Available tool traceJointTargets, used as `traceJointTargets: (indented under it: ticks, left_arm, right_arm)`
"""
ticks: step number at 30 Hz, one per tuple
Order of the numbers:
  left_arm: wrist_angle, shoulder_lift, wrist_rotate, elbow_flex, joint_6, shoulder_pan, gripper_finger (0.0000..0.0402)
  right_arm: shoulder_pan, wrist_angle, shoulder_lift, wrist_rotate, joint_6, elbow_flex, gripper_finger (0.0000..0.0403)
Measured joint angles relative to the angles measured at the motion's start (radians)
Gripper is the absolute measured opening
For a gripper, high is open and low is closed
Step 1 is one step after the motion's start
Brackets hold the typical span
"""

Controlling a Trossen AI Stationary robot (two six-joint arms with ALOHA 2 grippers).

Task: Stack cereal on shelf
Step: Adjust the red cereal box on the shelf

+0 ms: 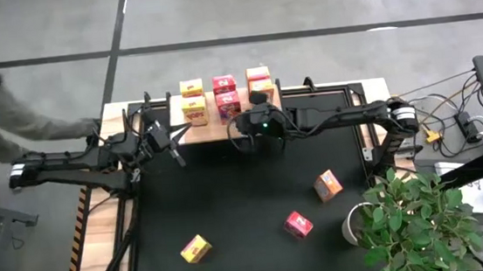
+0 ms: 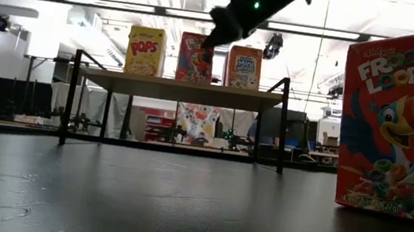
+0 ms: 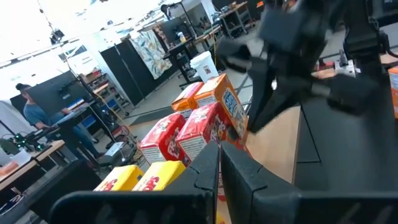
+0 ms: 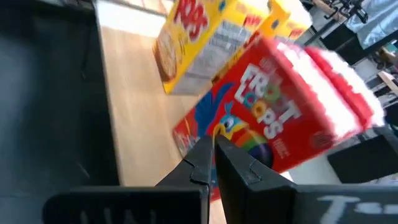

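My right gripper [image 1: 242, 118] is near the top middle of the high view, just by the front edge of the wooden shelf [image 1: 215, 129]. Its fingers are pinched tight together and hold nothing. In the right wrist view the tips [image 4: 214, 149] point at a pink-red box [image 4: 280, 118] that looks tilted. My left gripper [image 1: 178, 159] waits to the left of the shelf, also shut tight and empty.

Six cereal boxes sit on the shelf: two yellow [image 1: 193, 105], two pink-red [image 1: 226, 95] and two orange [image 1: 260, 83]. Three more lie on the black mat [image 1: 247, 196] lower in the picture: a yellow box [image 1: 196, 248], a pink-red box [image 1: 298, 224] and an orange box [image 1: 327, 184].
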Motion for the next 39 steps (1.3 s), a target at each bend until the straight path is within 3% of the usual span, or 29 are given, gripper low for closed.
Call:
traceJointTargets:
  ticks: [11,39]
  left_arm:
    - [0.002,0.012,0.0,0.0,0.0,0.0,0.0]
    - [0.004,0.032,0.0,0.0,0.012,0.0,0.0]
  right_arm:
    - [-0.016,0.075,0.079,0.001,-0.1,-0.001,0.0009]
    - [-0.035,0.095,0.073,-0.007,-0.079,-0.003,0.0009]
